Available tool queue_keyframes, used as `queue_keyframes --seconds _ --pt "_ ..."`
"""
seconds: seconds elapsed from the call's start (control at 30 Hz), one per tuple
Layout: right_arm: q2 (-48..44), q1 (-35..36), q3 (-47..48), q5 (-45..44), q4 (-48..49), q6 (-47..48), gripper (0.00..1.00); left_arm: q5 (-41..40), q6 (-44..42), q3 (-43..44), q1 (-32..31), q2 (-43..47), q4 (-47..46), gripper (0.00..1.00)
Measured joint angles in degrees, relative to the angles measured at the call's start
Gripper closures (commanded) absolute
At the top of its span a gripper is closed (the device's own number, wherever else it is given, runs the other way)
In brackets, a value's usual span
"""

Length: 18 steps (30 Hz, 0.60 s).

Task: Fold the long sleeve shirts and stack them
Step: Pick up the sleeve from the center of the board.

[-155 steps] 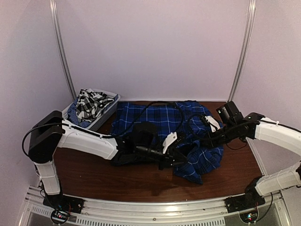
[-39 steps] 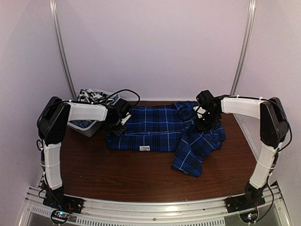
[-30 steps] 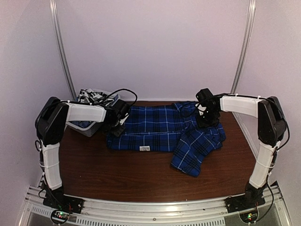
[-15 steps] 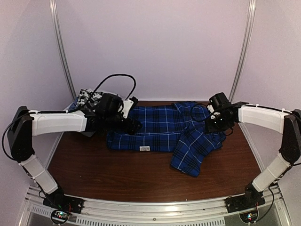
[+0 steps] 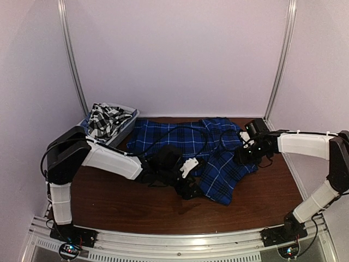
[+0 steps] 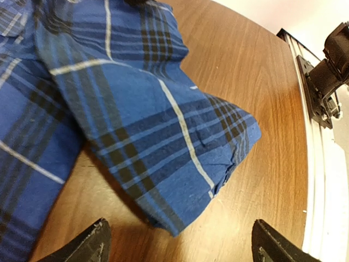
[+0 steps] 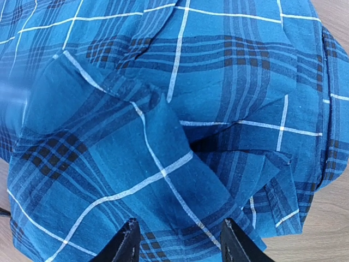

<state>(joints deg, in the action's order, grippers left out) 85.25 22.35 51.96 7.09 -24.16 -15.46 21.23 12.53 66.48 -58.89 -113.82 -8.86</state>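
Note:
The blue plaid long sleeve shirt (image 5: 180, 139) lies spread across the brown table, one folded part (image 5: 223, 177) hanging toward the front right. My left gripper (image 5: 193, 189) is low at the shirt's front edge. In the left wrist view its jaws (image 6: 180, 252) stand wide open, with the blue cloth's corner (image 6: 180, 158) just ahead of them. Over the shirt's right side, my right gripper (image 5: 244, 156) is open too. Seen from the right wrist, it (image 7: 180, 245) hovers over rumpled blue cloth (image 7: 163, 120) and holds nothing. The black-and-white checked shirt (image 5: 105, 120) sits in the basket.
A white mesh basket (image 5: 130, 121) stands at the back left corner of the table. A metal rail (image 5: 174, 238) runs along the near edge, and an arm base (image 6: 330, 76) shows by it. Pale walls close the back and sides.
My left arm has swung from the shirt's back left to its front edge, its jaws wider open. The right gripper has slid slightly forward over the shirt's right side.

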Motion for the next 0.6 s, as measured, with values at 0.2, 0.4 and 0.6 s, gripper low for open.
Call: queue_keyframes --seconds 0.2,0.4,0.6 --pt "-1.5 0.0 -0.7 0.5 0.8 -0.2 0.49 4.2 1.6 2.3 -0.1 -4.5 -2.1 0.43" --pt "-2.8 0.0 -1.3 0.4 1.0 -0.4 0.49 9.0 2.4 6.1 -0.1 -7.8 -4.0 0.82" --pt "-4.6 -0.7 -1.7 0.0 0.9 -0.4 0.48 12.8 2.2 7.5 -0.3 -8.3 -4.2 1.00"
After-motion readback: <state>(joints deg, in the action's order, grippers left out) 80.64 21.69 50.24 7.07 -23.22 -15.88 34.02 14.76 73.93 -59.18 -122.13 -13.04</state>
